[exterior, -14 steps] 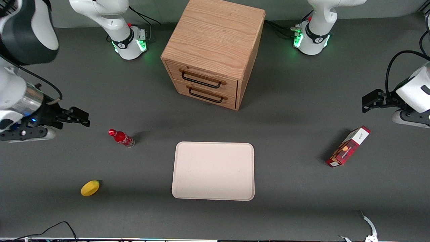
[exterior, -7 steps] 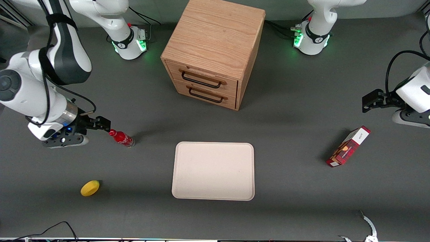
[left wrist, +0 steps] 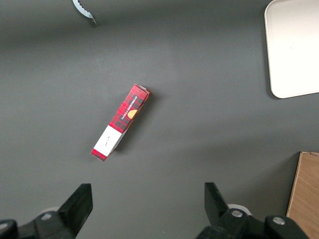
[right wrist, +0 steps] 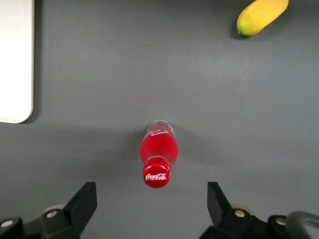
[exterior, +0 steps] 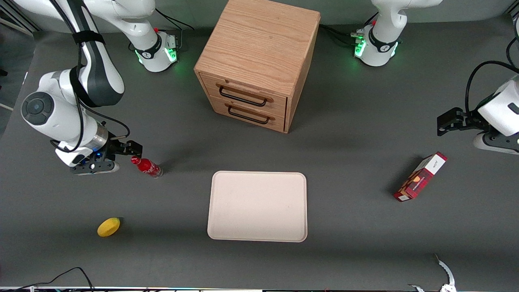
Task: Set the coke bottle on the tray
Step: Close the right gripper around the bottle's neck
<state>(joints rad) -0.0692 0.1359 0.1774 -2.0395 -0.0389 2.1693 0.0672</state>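
The coke bottle [exterior: 146, 166] stands upright on the grey table toward the working arm's end, a small red bottle with a red cap and a clear base. It also shows in the right wrist view [right wrist: 158, 155], seen from above, with white script on the cap. My gripper [exterior: 134, 151] is open and empty, above the table right beside the bottle's cap; in the right wrist view the gripper [right wrist: 152, 204] has its jaws wide apart with the cap just ahead of the gap. The pale cream tray [exterior: 227, 227] lies flat at the table's middle, and its edge shows in the right wrist view [right wrist: 15, 99].
A wooden two-drawer cabinet [exterior: 259, 52] stands farther from the front camera than the tray. A yellow lemon [exterior: 108, 226] lies nearer the front camera than the bottle, also in the right wrist view [right wrist: 261, 16]. A red box [exterior: 420, 177] lies toward the parked arm's end.
My gripper has moved in from the table's working-arm end toward the bottle and now sits right beside its cap. The bottle, tray and other things have not moved.
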